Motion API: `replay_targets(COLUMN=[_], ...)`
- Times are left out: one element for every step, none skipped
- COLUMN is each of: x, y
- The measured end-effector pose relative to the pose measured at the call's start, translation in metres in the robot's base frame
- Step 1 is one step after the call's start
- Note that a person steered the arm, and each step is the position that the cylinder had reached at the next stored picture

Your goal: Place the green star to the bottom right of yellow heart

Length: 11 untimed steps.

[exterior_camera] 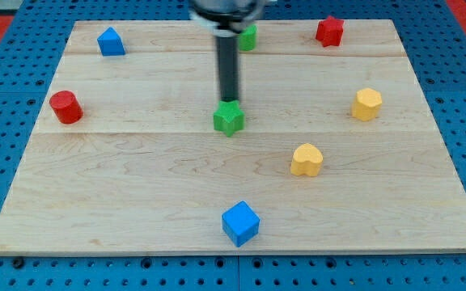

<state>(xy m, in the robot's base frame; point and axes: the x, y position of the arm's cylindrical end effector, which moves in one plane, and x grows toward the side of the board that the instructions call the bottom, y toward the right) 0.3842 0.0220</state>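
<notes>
The green star (228, 118) lies near the middle of the wooden board. The yellow heart (306, 160) lies below it and to the view's right. My tip (229, 100) stands right at the star's top edge, touching or nearly touching it. The rod rises straight up from there to the view's top.
A blue cube (240, 223) sits near the bottom edge. A yellow hexagon block (366, 104) is at the right. A red star (328, 31) and a green block (248, 37), partly behind the rod, are at the top. A blue block (111, 42) is top left, a red cylinder (65, 107) at the left.
</notes>
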Motion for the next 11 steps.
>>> replay_targets(x=[0.017, 0.023, 0.06, 0.064, 0.042, 0.033, 0.026, 0.018, 0.039, 0.068, 0.076], y=[-0.06, -0.124, -0.127, -0.06, -0.039, -0.042, 0.029, 0.07, 0.096, 0.129, 0.164])
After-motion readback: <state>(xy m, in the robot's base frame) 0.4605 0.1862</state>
